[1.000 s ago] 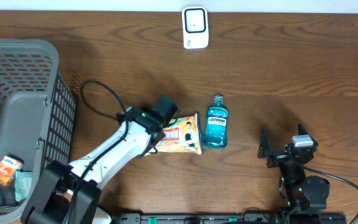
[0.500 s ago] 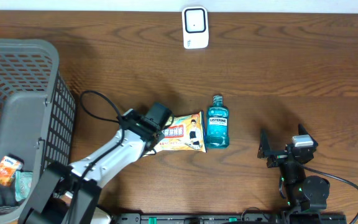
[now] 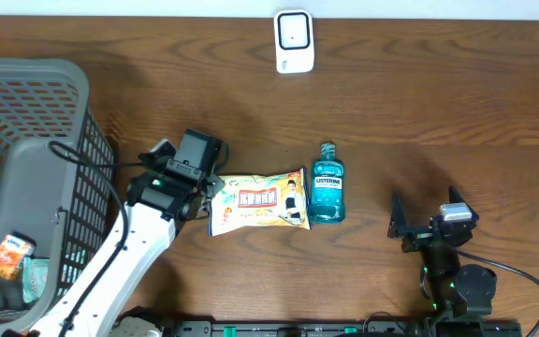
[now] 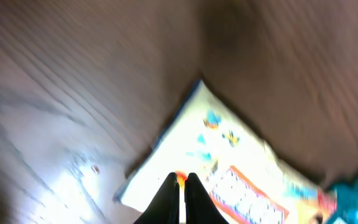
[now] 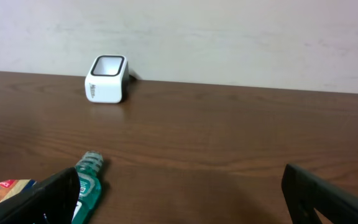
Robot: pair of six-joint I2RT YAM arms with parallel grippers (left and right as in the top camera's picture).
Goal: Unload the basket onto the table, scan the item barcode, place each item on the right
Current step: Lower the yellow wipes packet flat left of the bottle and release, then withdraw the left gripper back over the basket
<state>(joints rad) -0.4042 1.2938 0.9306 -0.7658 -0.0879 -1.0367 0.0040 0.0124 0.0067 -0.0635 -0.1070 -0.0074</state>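
Yellow-white crinkly snack packet (image 3: 257, 201) lies flat mid-table, touching teal mouthwash bottle (image 3: 326, 184). Left gripper (image 4: 181, 182) fingers together above its left edge, empty. Right gripper (image 3: 427, 223) spread wide, idle. Step looks like pickup; next, lift packet to white box scanner (image 3: 294, 41), barcode facing it.

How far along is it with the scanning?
Nothing looks scanned yet: the packet lies by the bottle, well short of the scanner. In hand: the left arm has its jaws shut and empty above the packet's end. Left: carrying it over and showing its barcode.
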